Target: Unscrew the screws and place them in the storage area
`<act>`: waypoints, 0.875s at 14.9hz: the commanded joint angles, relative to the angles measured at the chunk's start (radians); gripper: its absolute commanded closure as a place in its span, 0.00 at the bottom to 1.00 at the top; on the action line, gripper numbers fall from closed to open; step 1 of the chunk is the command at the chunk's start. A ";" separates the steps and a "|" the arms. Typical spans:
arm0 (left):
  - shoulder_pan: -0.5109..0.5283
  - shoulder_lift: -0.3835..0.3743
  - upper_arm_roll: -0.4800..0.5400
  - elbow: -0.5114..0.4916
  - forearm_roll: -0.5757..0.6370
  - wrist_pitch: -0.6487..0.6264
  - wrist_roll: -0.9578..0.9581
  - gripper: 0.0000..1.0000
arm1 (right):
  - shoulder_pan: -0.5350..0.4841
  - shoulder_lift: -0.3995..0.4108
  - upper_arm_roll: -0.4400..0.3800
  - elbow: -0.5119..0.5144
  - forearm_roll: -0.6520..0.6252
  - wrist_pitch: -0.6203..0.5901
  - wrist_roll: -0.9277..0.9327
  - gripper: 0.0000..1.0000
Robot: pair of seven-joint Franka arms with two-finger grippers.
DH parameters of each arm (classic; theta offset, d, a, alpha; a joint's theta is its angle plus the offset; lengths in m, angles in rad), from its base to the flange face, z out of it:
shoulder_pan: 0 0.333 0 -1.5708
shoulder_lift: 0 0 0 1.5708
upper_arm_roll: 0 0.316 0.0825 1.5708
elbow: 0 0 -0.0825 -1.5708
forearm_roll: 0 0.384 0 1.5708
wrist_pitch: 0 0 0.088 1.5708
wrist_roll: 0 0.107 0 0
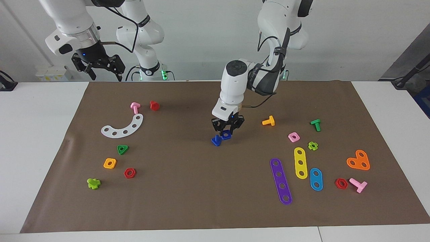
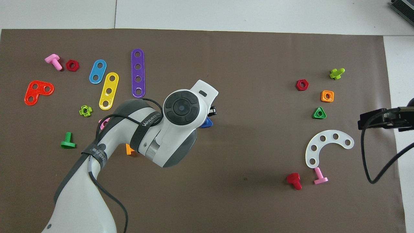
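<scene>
The left gripper (image 1: 227,130) grips the blue nut (image 1: 226,134), apparently to brace it against the dark-blue screw (image 1: 216,140) beside it, while the right gripper (image 1: 100,69) waits, fingers spread.

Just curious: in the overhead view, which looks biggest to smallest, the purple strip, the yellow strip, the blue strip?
1. purple strip
2. yellow strip
3. blue strip
They lie side by side, so nearness hardly matters.

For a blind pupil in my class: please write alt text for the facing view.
The left gripper is down at mid-mat over a blue nut, with a blue screw lying beside it. The right gripper waits raised at the mat's edge by the robots.
</scene>
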 commanded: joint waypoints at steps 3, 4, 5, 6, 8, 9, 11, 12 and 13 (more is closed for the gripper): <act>0.152 -0.090 -0.008 -0.147 0.017 0.013 0.226 0.78 | -0.005 -0.023 0.014 -0.027 0.005 0.021 -0.037 0.00; 0.186 -0.102 -0.010 -0.173 0.017 0.022 0.279 0.78 | -0.005 -0.025 0.014 -0.027 0.005 0.023 -0.039 0.00; 0.208 -0.107 -0.010 -0.198 0.017 0.036 0.319 0.78 | -0.005 -0.025 0.014 -0.027 0.005 0.051 -0.043 0.00; 0.237 -0.110 -0.010 -0.218 0.017 0.068 0.352 0.78 | -0.003 -0.012 0.015 -0.024 0.004 0.108 -0.043 0.00; 0.281 -0.122 -0.010 -0.277 0.017 0.149 0.407 0.78 | 0.002 0.055 0.020 0.011 0.002 0.125 -0.034 0.00; 0.306 -0.128 -0.010 -0.316 0.017 0.192 0.441 0.78 | 0.018 0.086 0.037 0.041 0.005 0.133 -0.027 0.00; 0.329 -0.141 -0.011 -0.369 0.017 0.252 0.476 0.76 | 0.087 0.106 0.044 0.020 0.005 0.223 0.086 0.00; 0.332 -0.145 -0.011 -0.377 0.017 0.263 0.479 0.66 | 0.122 0.130 0.046 0.015 0.005 0.243 0.139 0.00; 0.331 -0.145 -0.011 -0.383 0.017 0.264 0.478 0.59 | 0.164 0.155 0.046 0.016 0.007 0.260 0.179 0.00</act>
